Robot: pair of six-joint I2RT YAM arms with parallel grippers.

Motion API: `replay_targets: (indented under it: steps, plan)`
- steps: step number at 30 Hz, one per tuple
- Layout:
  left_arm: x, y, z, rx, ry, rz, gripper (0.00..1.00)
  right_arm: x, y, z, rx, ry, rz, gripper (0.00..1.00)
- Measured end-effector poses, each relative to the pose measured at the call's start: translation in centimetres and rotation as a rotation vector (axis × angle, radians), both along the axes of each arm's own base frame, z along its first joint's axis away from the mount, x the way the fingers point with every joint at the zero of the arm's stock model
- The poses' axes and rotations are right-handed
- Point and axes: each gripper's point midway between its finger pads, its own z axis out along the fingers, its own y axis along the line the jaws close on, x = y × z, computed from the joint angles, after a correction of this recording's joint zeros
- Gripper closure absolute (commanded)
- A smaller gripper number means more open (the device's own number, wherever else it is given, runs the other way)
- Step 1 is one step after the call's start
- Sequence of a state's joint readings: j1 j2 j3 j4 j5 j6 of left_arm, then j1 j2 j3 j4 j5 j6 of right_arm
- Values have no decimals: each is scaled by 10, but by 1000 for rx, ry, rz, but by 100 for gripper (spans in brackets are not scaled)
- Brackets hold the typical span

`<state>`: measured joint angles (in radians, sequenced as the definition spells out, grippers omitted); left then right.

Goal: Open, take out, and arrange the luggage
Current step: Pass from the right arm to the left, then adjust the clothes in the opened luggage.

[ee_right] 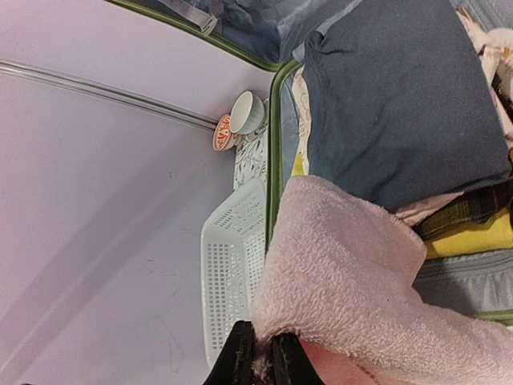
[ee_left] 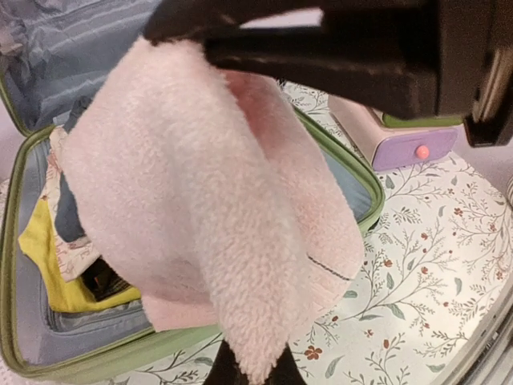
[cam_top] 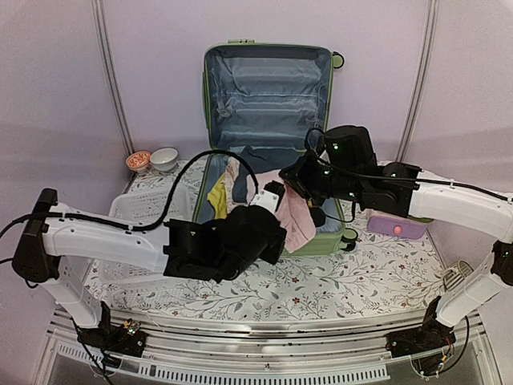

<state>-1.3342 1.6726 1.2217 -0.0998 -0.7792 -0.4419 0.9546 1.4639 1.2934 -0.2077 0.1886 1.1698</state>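
Note:
The light-green luggage (cam_top: 268, 88) lies open at the table's middle, its lid upright against the back wall and its lower half full of clothes. A fluffy pink towel (cam_top: 295, 216) hangs over the suitcase's front right part, stretched between both grippers. My left gripper (ee_left: 252, 370) is shut on the towel's (ee_left: 208, 200) lower tip. My right gripper (ee_right: 260, 361) pinches another edge of the towel (ee_right: 345, 281), fluff showing between its fingers. In the top view the left gripper (cam_top: 276, 200) and right gripper (cam_top: 288, 178) are close together above the clothes.
A grey-blue garment (ee_right: 401, 104) and a yellow one (ee_right: 473, 237) lie in the suitcase. A white perforated basket (cam_top: 152, 208) stands left of it, with two small bowls (cam_top: 152, 160) behind. A pink box (cam_top: 397, 227) with a purple drawer sits to the right on the floral tablecloth.

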Motion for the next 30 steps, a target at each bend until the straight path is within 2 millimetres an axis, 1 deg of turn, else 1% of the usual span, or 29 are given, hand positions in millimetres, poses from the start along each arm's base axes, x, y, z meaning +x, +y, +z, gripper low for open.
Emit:
replay_targets:
  steps: [2,6,9,13,14,16,21,22,26,30]
  plan:
    - [2,9,10,17,3,-24,100,4,-5,1,-23,-19,-10,85]
    - [10,33,43,23,-5,-72,100,14,-17,2,-56,-44,-11,84]
    - [18,52,63,16,-4,-114,100,25,-32,6,-67,-62,-16,82]
    - [35,80,81,22,-1,-156,100,27,-47,2,-113,-97,6,73]
    - [39,87,83,30,-1,-163,100,25,-49,1,-128,-113,24,69]
    - [47,98,84,55,4,-183,100,19,-51,-3,-159,-147,70,65]
    - [64,115,83,118,10,-213,100,-5,-43,-19,-275,-277,332,51]
    - [67,118,84,129,7,-218,100,-9,-42,-22,-299,-304,383,50]
    - [73,123,88,167,-21,-242,100,-25,-42,-39,-388,-384,539,43]
    - [73,124,87,207,-35,-261,100,-39,-42,-53,-445,-448,657,36]
